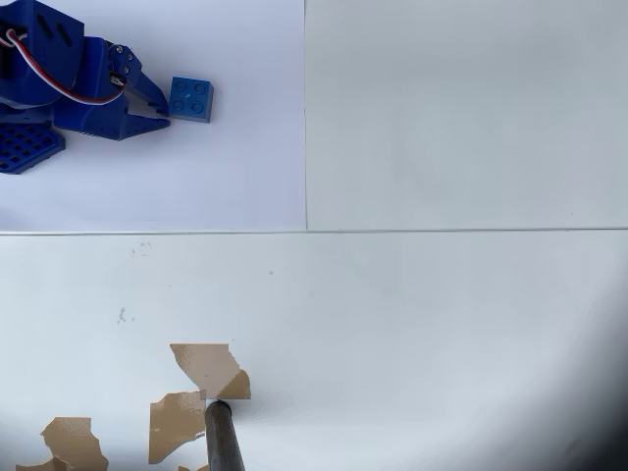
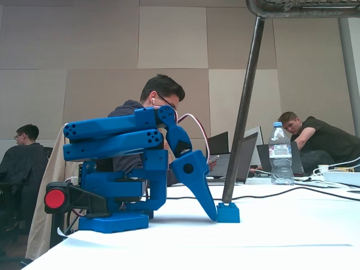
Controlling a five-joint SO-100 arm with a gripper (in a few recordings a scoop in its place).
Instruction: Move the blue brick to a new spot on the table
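The blue brick (image 1: 190,99) sits flat on the table (image 1: 442,324) near its upper left corner in the overhead view, with the gripper (image 1: 157,106) low beside it, fingertips at the brick's left face and seemingly touching it. How far the jaws are parted, if at all, cannot be told (the fixed view shows them side-on, tip down by the brick (image 2: 228,213)), and nothing is held between them. To grasp well, the arm should likely spread its fingers to straddle the brick, settle lower, then close squarely so it neither skids nor twists.
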